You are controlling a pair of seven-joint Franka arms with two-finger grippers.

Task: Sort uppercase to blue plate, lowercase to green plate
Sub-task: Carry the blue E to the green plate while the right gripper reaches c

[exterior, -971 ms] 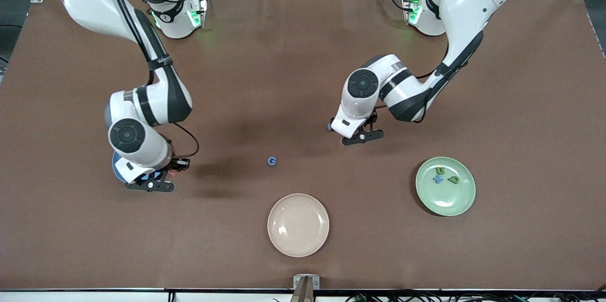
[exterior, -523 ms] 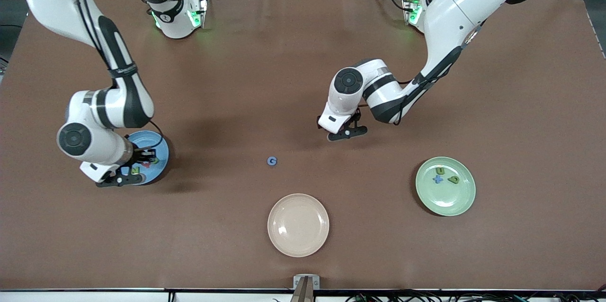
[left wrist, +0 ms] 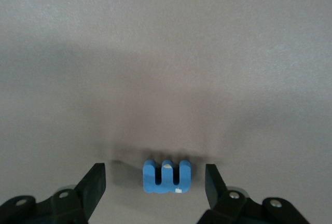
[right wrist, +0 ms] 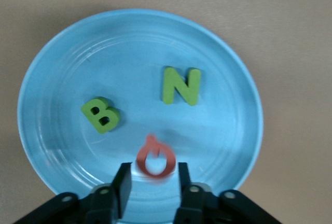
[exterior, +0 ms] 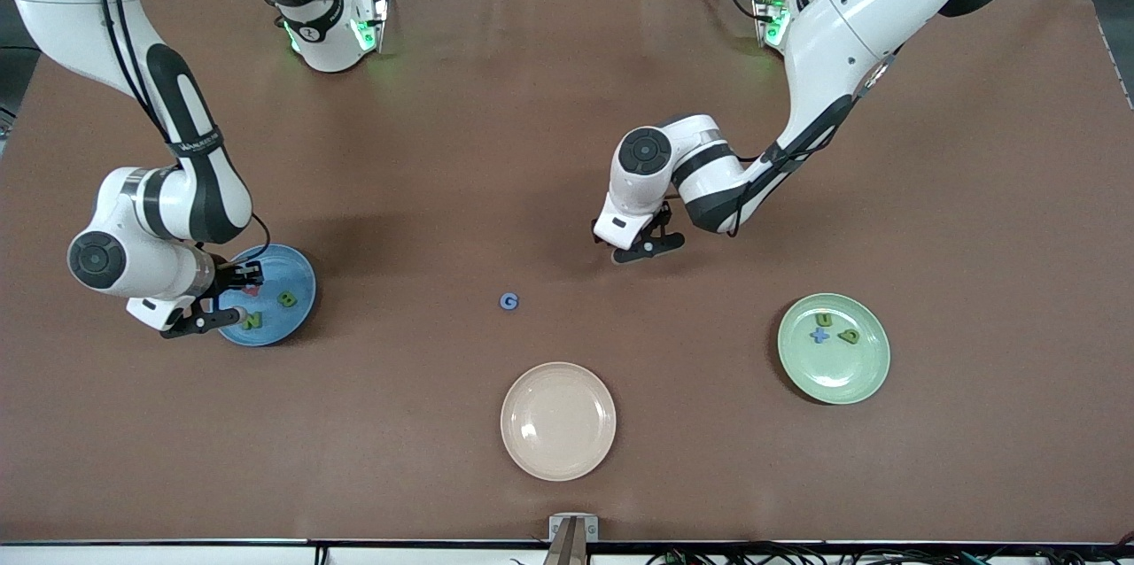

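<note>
Nearest the front camera we see a beige plate (exterior: 558, 421), bare; the green plate (exterior: 834, 349) lies a little farther back toward the left arm's end, carrying a green u (exterior: 824, 320), a blue x (exterior: 819, 336) and a green q-like letter (exterior: 850, 336); the blue G (exterior: 508, 301) sits alone on the table, farther than the beige plate. Toward the right arm's end we find the blue plate (exterior: 297, 299) with the green N (right wrist: 181, 85) and green B (right wrist: 100, 114) on it; the right gripper (right wrist: 152, 182) hangs over that plate, its fingers parted and the pink-red Q (right wrist: 154, 159) loose between the tips. Farthest, the left gripper (left wrist: 155, 182) hovers low with fingers spread wide either side of the blue m (left wrist: 167, 176), touching neither.
</note>
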